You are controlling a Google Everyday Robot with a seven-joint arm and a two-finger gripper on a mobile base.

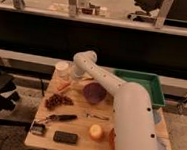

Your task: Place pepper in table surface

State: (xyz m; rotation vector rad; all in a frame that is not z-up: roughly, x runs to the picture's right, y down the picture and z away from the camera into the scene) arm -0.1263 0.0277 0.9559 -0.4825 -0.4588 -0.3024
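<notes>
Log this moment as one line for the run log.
tool: far-left of table surface, above pepper | pepper: on table, left of purple bowl | green tray: right

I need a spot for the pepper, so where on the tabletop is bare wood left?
Bare table surface lies between the purple bowl, the tool and the yellow fruit. It is crowded at the back left, where the gripper hangs by the pepper, white cup and grapes.
</notes>
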